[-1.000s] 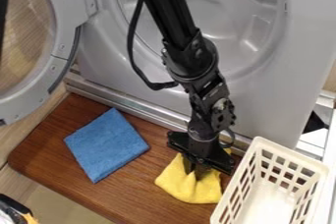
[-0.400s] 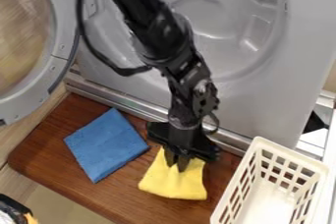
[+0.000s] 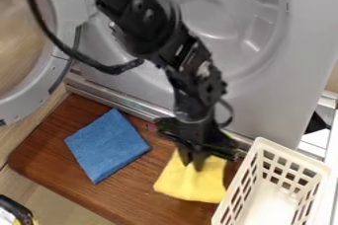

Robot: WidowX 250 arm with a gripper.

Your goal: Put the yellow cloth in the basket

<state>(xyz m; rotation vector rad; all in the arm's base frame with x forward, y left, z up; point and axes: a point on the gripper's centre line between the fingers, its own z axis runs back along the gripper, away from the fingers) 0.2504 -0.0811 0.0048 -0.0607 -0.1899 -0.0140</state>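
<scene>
Hand (image 3: 191,167) has the yellow cloth (image 3: 190,184) pinched at its tips, between the blue cloth (image 3: 107,145) and cream basket (image 3: 292,155).

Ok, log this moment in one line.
black gripper gripping yellow cloth | blue cloth on brown wooden board | cream latticed plastic basket: yellow cloth outside

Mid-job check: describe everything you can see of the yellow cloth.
The yellow cloth looks soft and plain, smooth and spread toward its lower edge, bunched and creased higher up where the gripper comes down on it and hides part of it. It is over the brown wooden board, outside the basket, with its lower right side close beside the basket's wall; whether they touch is unclear. The blue cloth lies apart from it.
</scene>
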